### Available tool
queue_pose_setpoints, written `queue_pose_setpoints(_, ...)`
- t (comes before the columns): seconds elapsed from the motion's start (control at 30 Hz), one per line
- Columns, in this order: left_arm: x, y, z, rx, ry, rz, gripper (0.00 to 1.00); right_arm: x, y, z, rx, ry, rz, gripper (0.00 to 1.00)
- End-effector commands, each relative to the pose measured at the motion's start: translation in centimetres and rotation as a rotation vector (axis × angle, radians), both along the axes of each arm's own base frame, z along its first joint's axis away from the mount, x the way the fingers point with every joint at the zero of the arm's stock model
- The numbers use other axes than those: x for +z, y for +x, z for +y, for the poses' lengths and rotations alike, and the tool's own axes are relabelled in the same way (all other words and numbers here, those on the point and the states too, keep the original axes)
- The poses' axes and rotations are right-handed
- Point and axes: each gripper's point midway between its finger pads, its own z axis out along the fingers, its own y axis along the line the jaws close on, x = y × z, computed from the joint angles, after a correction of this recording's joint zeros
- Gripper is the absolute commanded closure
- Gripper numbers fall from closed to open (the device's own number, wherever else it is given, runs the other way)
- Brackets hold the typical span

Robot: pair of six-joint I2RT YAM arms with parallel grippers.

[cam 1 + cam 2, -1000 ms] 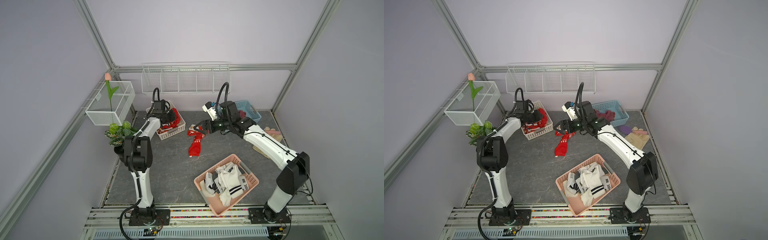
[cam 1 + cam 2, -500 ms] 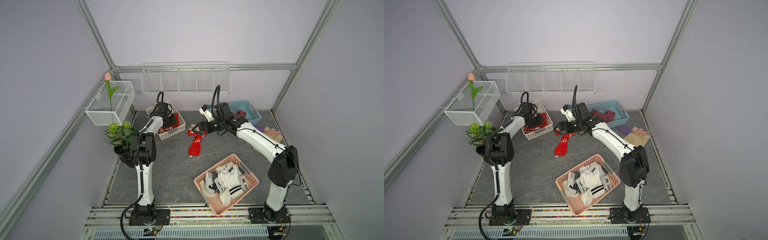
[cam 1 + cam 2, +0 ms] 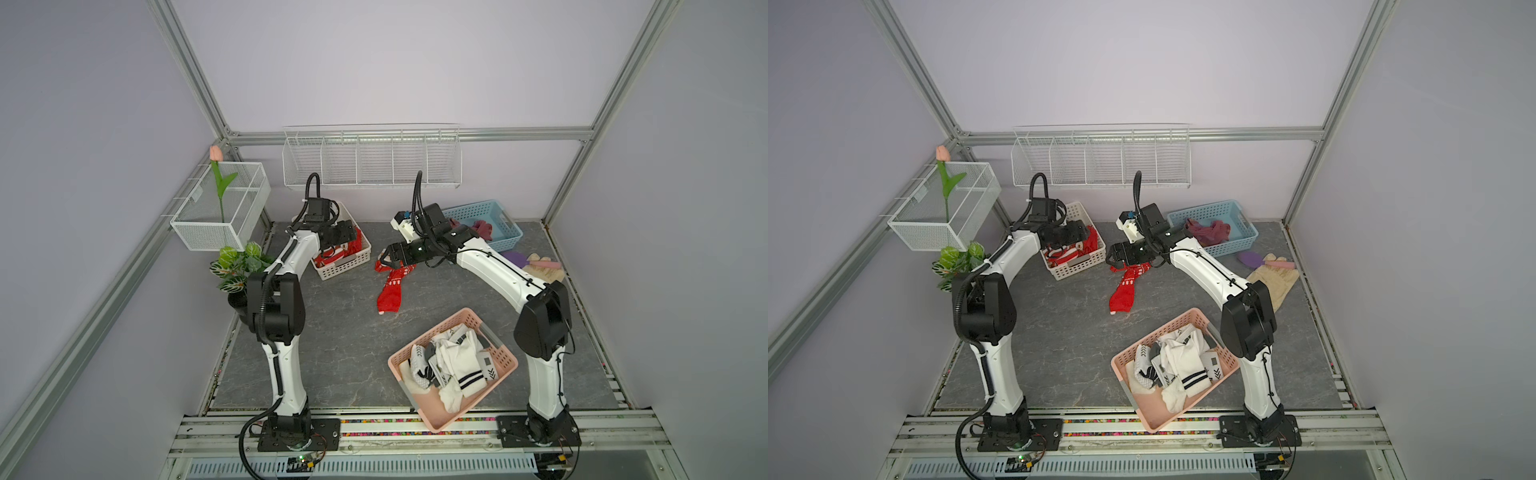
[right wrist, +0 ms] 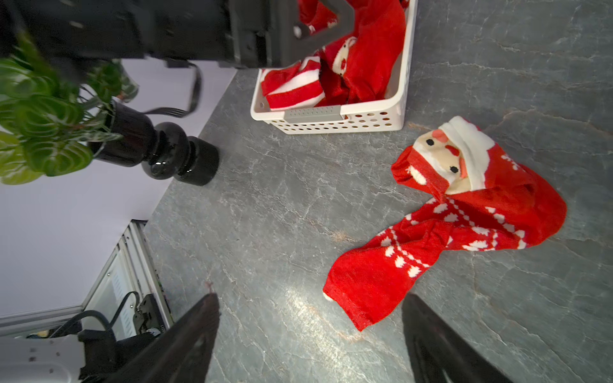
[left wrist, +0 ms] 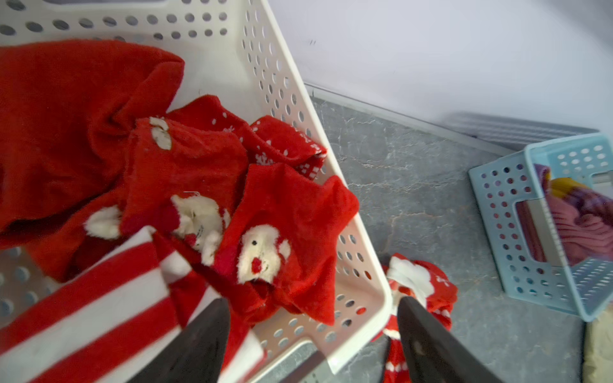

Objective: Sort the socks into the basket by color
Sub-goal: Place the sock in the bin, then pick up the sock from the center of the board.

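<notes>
both arms are built alike: white link shells joined by black joint housings. the left arm [image 3: 286, 374] and right arm [image 3: 544, 382] each sit on a black base plate [image 3: 328, 430] screwed to the front rail [image 3: 415, 442]. near the rail a black corrugated cable [image 3: 249, 436] loops beside the left base and climbs the white link; a thin black wire [image 3: 505, 266] hugs the right arm's upper link. farthest from the rail, a ribbed black hose [image 3: 309, 187] arches over each wrist, the right one bearing a white block [image 3: 402, 222] with a blue dot. the left tool [image 5: 310, 303] and right tool [image 4: 311, 296] have dark matte tapering fingers [image 4: 431, 341].
</notes>
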Motion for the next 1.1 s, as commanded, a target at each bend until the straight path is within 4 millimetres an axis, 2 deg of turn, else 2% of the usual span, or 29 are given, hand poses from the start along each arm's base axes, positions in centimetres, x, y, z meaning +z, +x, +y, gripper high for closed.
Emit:
queue_pose_setpoints(0.0,2.8,-1.1,0.6,0.004,0.004,-0.050,0.22,-2.8,0.2,-0.4,0.003,-0.111,0.015,0.12)
queue_pose_setpoints(0.13,5.7,-2.3,0.7,0.017,-0.030,-0.109,0.22,-5.9,1.3,-0.6,-0.010,-0.211,0.016,0.12)
queue_pose_setpoints(0.3,7.4,-4.7,0.2,0.012,-0.094,-0.130,0.22,-9.3,2.6,-0.5,-0.004,-0.316,0.011,0.12)
queue_pose_setpoints(0.43,7.4,-7.3,-0.1,0.004,-0.116,-0.117,0.22,-12.1,2.8,-0.6,0.012,-0.388,0.032,0.12)
queue_pose_setpoints(0.6,7.3,-10.0,-0.2,0.002,-0.136,-0.106,0.22,-15.0,0.7,-0.5,0.042,-0.444,0.091,0.11)
queue_pose_setpoints(0.73,7.1,-11.3,0.0,0.009,-0.138,-0.099,0.23,-16.7,-0.2,-0.5,0.040,-0.451,0.134,0.01)
queue_pose_setpoints(0.8,7.0,-11.7,0.0,0.008,-0.141,-0.097,0.23,-17.2,-0.1,-0.7,0.034,-0.459,0.139,0.13)
queue_pose_setpoints(0.97,7.1,-12.2,-0.2,-0.001,-0.145,-0.097,0.23,-17.3,-0.3,-0.3,0.043,-0.439,0.147,0.57)
queue_pose_setpoints(1.03,7.3,-12.4,-0.3,-0.008,-0.145,-0.104,0.23,-17.2,-0.5,-0.2,0.049,-0.430,0.153,0.61)
queue_pose_setpoints(1.07,7.6,-12.5,-0.4,-0.011,-0.145,-0.110,0.23,-17.0,-0.6,-0.2,0.050,-0.426,0.151,0.69)
